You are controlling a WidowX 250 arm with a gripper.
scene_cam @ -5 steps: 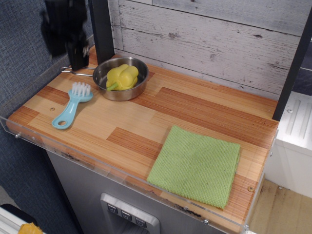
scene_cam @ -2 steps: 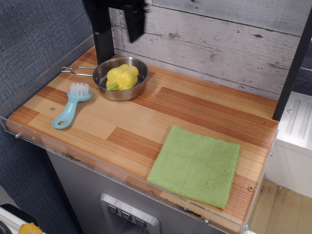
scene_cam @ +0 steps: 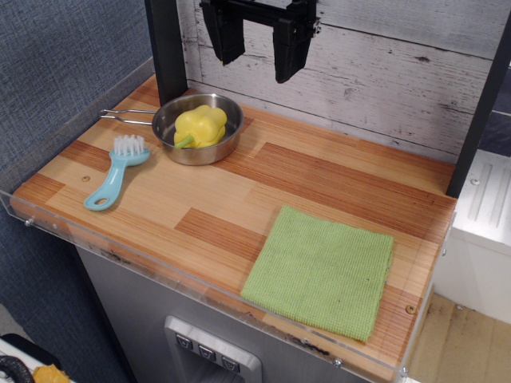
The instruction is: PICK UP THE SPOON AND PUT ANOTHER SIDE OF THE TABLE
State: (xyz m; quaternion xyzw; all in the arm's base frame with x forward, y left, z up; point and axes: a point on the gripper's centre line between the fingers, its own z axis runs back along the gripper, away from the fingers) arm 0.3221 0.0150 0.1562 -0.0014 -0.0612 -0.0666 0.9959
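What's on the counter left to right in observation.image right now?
Light-blue plastic brush with white bristles → round steel pan holding a yellow bell pepper → square green cloth. The black gripper hangs above, fingers apart, holding nothing.

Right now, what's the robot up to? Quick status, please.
Gripper open, high above the table's back edge, holding nothing. Blue brush flat at the left end, untouched. Pan with yellow pepper close beside it.

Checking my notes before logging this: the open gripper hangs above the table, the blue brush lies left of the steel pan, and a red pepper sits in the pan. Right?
Not quite. The pepper in the pan is yellow, as the observation.image view shows. The rest stands: open gripper above the table, brush left of the pan.
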